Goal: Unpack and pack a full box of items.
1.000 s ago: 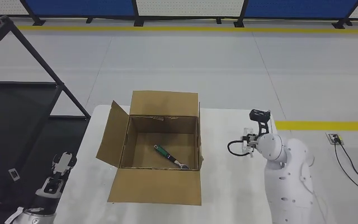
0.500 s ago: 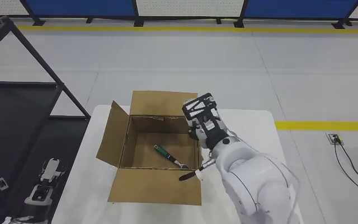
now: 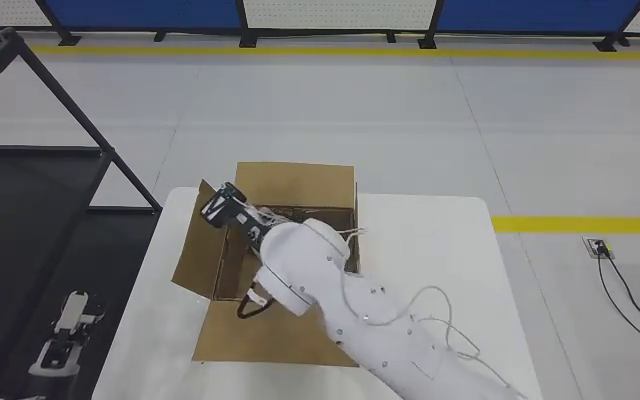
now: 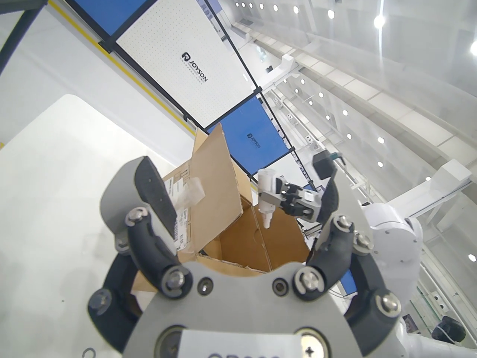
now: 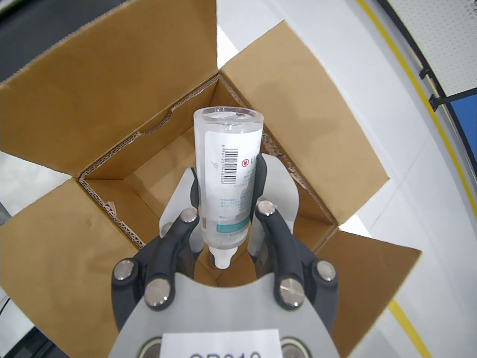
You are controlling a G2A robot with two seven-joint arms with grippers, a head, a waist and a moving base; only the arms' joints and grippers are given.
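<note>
Leftmost, the left gripper [image 4: 238, 173] hangs beyond the left edge of the white table [image 3: 430, 240]. Its jaws stand wide apart with nothing between them. Next, the open brown cardboard box [image 3: 295, 183] sits on the table with its flaps spread outward. Over the box's far left corner, the right gripper [image 5: 227, 188] is clamped on a clear plastic bottle with a white printed label [image 5: 226, 158]. The bottle is held above the opening, flat base away from the wrist, nozzle toward the palm.
</note>
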